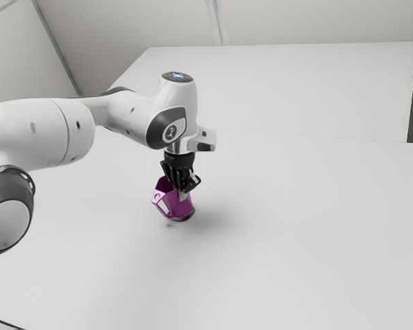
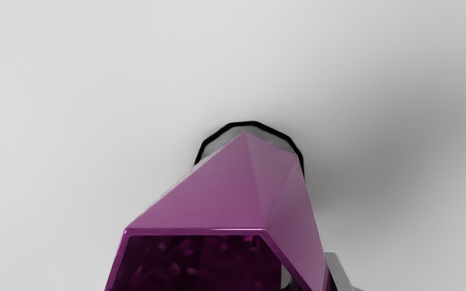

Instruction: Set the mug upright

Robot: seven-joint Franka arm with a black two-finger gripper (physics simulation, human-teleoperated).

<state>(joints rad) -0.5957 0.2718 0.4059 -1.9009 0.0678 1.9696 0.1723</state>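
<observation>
My gripper (image 1: 184, 195) points down at the purple mug (image 1: 182, 208) in the exterior view, its fingertips at the mug's upper wall. The mug leans, its mouth toward the exterior view's left and its dark base low, close to the table. Whether the base touches the table cannot be told. In the wrist view, the mug (image 2: 217, 194) shows its angular mouth and its dark-rimmed base. There the gripper (image 2: 310, 279) is shut on the mug's wall, one grey finger outside it and a bit of the other inside the mouth.
The mug is over a broad white table (image 1: 296, 227). Behind it, a white raised surface (image 1: 282, 86) reaches toward the back wall. My arm comes in from the exterior view's left, above the table.
</observation>
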